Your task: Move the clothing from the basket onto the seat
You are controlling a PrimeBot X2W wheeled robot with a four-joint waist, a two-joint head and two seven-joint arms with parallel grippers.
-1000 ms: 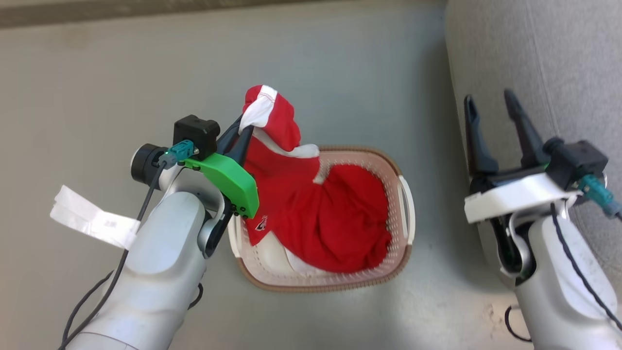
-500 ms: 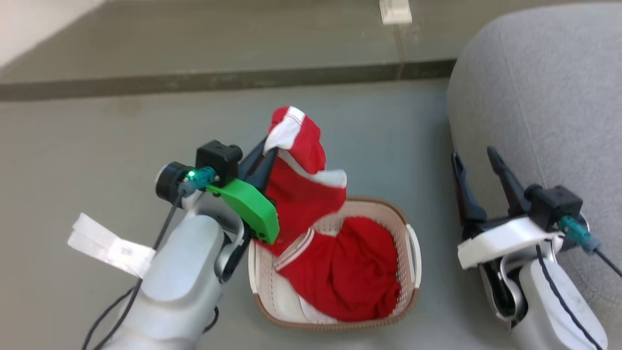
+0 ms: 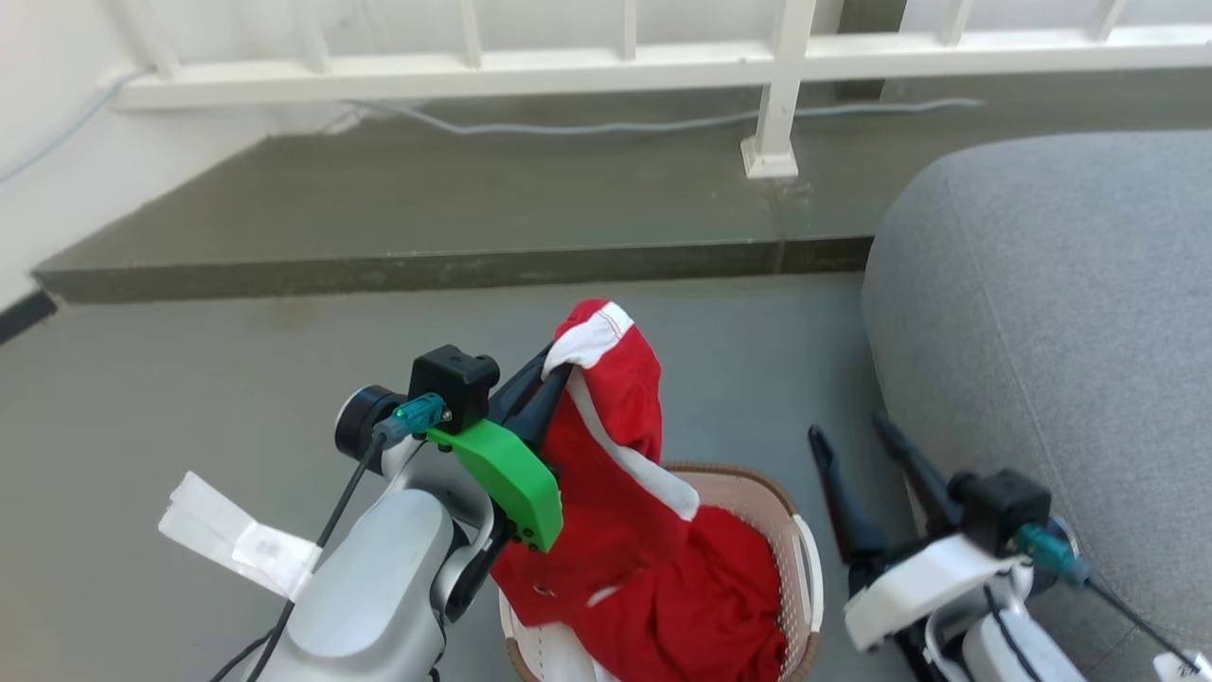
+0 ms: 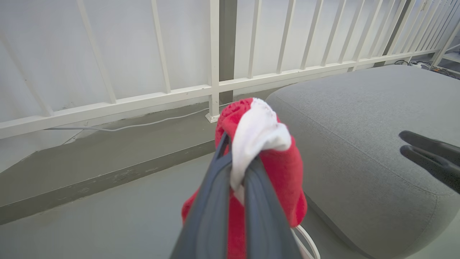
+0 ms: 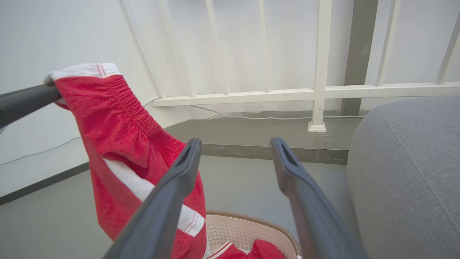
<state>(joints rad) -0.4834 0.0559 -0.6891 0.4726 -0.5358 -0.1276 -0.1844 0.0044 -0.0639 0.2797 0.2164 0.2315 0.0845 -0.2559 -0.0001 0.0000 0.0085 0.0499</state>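
— White railing (image 3: pixel 606 62) behind, grey floor (image 3: pixel 189 379) below. State of the left gripper (image 3: pixel 557 367)?
— Shut tight on the white-edged hem of a red garment (image 3: pixel 615 445), raised above the basket (image 3: pixel 807 559) (lower folds hanging down at its left rim).
— Rest of the clothing?
— Second red piece (image 3: pixel 729 606) bunched inside the basket, against its right wall.
— And the right gripper (image 3: pixel 849 426)?
— Fingers spread apart, gripping nothing, just beside the basket's right rim, close to the near edge of the grey seat (image 3: pixel 1060 313).
— Seat's place?
— Right of the basket, rounded corner toward the railing.
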